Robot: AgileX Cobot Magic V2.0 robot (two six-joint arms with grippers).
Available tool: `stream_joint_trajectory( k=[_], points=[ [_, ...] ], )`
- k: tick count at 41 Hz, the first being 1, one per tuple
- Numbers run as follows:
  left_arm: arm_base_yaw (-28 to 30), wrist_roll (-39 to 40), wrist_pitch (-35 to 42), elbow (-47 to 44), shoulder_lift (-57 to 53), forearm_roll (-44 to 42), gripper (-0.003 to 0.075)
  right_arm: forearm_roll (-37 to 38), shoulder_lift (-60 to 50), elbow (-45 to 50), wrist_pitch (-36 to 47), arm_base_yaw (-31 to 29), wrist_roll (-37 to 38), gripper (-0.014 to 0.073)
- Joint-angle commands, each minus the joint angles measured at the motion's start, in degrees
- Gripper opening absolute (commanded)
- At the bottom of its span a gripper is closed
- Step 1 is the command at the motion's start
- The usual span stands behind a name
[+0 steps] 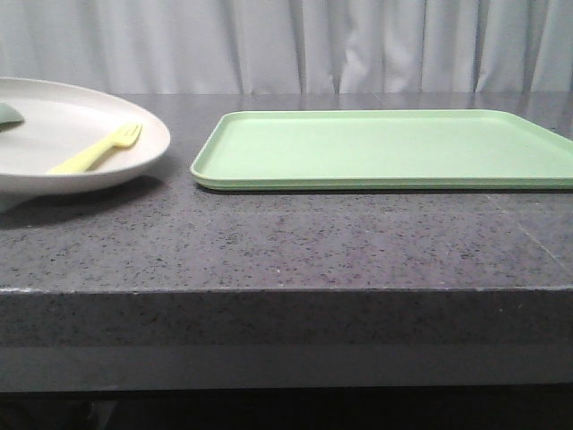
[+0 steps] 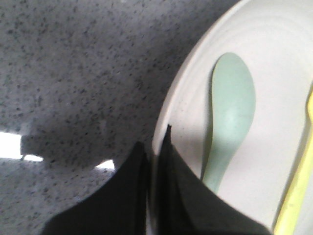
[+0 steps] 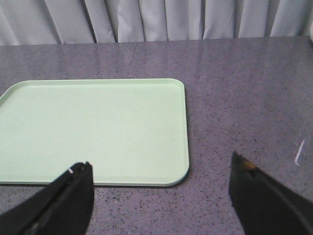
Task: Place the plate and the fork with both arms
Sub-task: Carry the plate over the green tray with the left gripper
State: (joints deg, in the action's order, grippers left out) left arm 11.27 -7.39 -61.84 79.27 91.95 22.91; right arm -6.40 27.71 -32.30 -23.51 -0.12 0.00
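Note:
The cream-white plate [image 1: 54,125] is at the far left of the counter, cut off by the front view's edge, with a shadow beneath its rim. On it lies the pale-yellow fork [image 1: 97,149], tines pointing away. My left gripper [image 2: 155,147] is shut on the plate's rim [image 2: 168,112], one dark finger outside it and one inside. The fork's handle [image 2: 296,196] shows at the edge of the left wrist view. My right gripper [image 3: 160,164] is open above bare counter, beside a corner of the tray. Neither gripper shows in the front view.
A flat light-green tray [image 1: 385,148] lies to the right of the plate, with nothing on it [image 3: 93,129]. A teal-green spoon-like piece [image 2: 230,112] rests in the plate near my left fingers. The speckled grey counter [image 1: 295,242] ends at a front edge; curtains hang behind.

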Motion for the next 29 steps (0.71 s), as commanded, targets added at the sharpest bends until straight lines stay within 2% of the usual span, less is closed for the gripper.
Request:
stream_joint_trajectory(
  k=[1, 8, 12, 21, 29],
  points=[
    [0.3, -2.0, 1.23, 2.71, -2.96, 9.36, -0.0018, -0.11, 0.63, -1.97, 3.54, -0.05, 0.0, 0.0591],
    [-0.46, -3.25, 2.89, 3.07, -2.96, 15.96, -0.0018, -0.11, 0.63, -1.97, 3.39, -0.05, 0.0, 0.0591],
    [-2.53, -3.25, 4.56, 3.6, -2.96, 16.09, -0.0018, -0.11, 0.63, -1.97, 3.39, -0.05, 0.0, 0.0591],
    [-12.2, -0.21, 8.67, 9.2, 1.26, 16.09, -0.0018, -0.11, 0.63, -1.97, 3.39, -0.05, 0.0, 0.0591],
    [-22.27, 5.85, 8.57, 20.34, 10.2, 13.65, -0.0018, -0.11, 0.63, -1.97, 3.28, -0.05, 0.0, 0.0591]
  ],
)
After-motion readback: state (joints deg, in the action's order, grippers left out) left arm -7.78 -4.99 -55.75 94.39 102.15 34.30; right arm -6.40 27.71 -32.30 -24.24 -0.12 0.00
